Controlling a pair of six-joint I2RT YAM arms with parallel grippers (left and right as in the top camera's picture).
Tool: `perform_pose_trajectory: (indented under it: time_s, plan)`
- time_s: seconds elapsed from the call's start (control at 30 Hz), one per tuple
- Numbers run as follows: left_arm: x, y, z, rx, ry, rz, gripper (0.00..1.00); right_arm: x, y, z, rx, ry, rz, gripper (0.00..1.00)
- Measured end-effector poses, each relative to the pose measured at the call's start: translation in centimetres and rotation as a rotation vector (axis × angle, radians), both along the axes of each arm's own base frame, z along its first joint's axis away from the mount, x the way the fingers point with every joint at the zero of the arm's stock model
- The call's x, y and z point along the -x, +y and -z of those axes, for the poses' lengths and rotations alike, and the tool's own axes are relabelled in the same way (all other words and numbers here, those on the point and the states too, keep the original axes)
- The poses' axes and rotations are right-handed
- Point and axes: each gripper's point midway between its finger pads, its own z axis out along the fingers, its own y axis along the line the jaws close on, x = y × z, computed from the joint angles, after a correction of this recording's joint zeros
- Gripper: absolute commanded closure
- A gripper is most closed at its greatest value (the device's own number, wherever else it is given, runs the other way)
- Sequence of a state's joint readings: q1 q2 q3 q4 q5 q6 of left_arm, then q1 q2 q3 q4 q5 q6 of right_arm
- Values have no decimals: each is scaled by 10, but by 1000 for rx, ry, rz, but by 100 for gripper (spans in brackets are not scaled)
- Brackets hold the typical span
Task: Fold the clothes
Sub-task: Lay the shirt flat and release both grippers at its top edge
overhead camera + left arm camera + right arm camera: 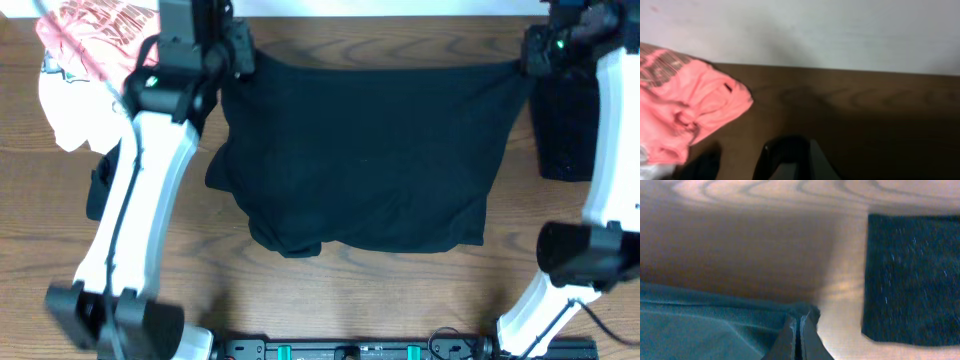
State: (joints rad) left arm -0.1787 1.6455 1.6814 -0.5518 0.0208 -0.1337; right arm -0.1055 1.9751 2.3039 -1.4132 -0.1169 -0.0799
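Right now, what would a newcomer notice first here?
The black shirt stretched across the middle with its far edge held up, its far right corner pinched in the right claw, with the left claw at its far left corner. Next, the pink garment bunched at the far left, and a dark folded cloth lying at the right side.

The wooden table [360, 290] carries a black garment [370, 150] stretched centrally with its far edge held up, a pink printed shirt [95, 35] touching a white garment [70, 110] (far-left corner), and a folded dark cloth [565, 125] at right.
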Motion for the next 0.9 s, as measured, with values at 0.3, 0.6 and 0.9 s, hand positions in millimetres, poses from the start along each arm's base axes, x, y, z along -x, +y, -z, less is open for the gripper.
perform_pose_trajectory:
  time_s: [0.3, 0.6, 0.9]
  plan:
    - [-68, -12, 72, -1, 9, 1, 94, -69, -8, 67, 1, -11, 3, 99]
    - [-92, -17, 116, -7, 29, 3, 2, -114, -13, 114, 3, -50, 10, 1]
    - [-86, -16, 137, -17, 98, 1, 2, -122, -14, 123, -1, -58, 25, 1]
